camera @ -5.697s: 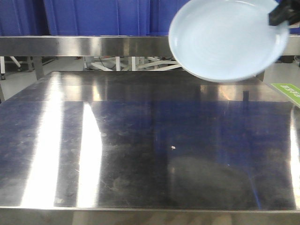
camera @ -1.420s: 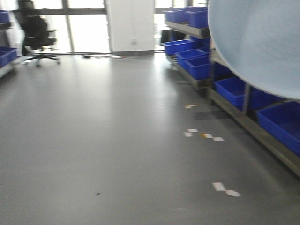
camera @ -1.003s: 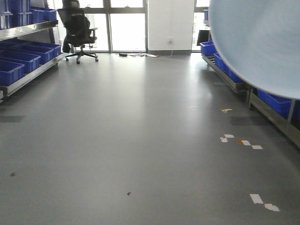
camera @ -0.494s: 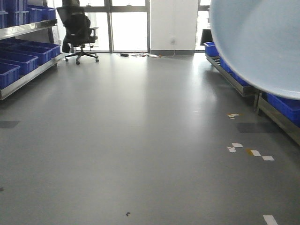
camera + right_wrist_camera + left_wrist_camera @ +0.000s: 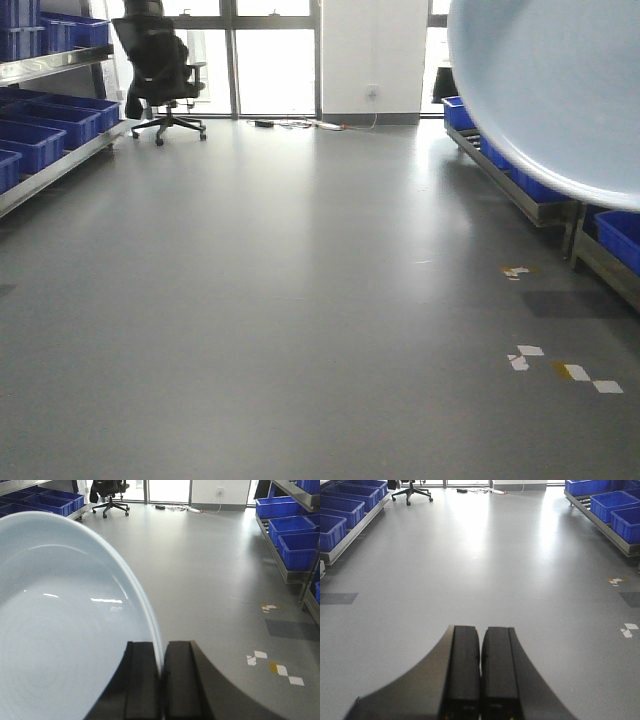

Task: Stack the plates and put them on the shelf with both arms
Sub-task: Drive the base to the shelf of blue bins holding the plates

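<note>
**Right gripper pinches the plate rim; left gripper is closed on nothing**

In the right wrist view, your right gripper (image 5: 161, 652) has its two flat black fingers clamped on the thin upturned rim of a plate (image 5: 60, 620). The plate is pale blue, glossy and shallow, with faint concentric rings in its well. It fills the left half of that view. In the front view the same round disc takes up the upper right corner (image 5: 560, 90), raised above the floor and touching no surface. You can see one plate face and one rim. Whether a second plate lies against it cannot be told.

Your left gripper (image 5: 480, 630) shows at the bottom centre of its own view. Its two blocky black fingers are pressed together with nothing between them.

The floor (image 5: 300, 300) is smooth, glossy grey and reflects the window light. The shelf (image 5: 50, 65) runs along the left edge of the front view as steel tiers with flat rails, and a matching run of racking lines the right side.

Blue plastic crates (image 5: 342, 510) sit on the tiers. In the left wrist view there are at least four at the upper left and at least three at the upper right.

One black office chair (image 5: 160, 65) stands at the upper left by the windows. A few small white tape scraps (image 5: 523, 356) lie on the floor at the lower right.
</note>
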You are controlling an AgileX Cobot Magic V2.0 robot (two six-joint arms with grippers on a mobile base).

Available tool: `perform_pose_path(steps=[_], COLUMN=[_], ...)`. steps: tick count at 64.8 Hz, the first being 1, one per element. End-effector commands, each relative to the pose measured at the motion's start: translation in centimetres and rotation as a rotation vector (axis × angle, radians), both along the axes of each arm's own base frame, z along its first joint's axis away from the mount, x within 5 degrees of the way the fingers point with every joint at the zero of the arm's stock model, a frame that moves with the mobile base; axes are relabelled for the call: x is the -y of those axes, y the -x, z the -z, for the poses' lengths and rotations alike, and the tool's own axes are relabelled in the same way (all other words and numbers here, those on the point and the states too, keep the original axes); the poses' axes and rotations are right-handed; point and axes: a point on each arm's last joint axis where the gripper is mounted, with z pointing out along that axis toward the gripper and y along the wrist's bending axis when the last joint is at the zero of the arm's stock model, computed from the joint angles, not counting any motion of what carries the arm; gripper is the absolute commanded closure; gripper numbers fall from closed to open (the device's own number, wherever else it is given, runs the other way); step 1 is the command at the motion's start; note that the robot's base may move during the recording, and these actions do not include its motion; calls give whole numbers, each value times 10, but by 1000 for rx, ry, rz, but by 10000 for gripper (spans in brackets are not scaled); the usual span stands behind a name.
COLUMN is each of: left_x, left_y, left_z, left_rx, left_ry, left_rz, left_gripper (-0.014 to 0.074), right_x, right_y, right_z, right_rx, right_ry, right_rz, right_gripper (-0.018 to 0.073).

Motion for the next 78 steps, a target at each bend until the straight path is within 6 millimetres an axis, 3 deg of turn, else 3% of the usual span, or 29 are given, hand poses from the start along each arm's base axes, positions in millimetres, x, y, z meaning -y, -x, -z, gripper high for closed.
perform_pose_path(steps=[1, 78], left_x=[-1, -1], left_y=[-2, -2], left_z=[-18, -17], left_rx=[110, 108], left_ry=[16, 16], left_rz=[-9, -9], left_gripper=[514, 514], right_x=[1, 1], right_y=[0, 0], right_z=[-20, -20], right_rx=[130, 130], right_ry=[-18, -18], right_rz=[13, 13], right_gripper=[503, 503])
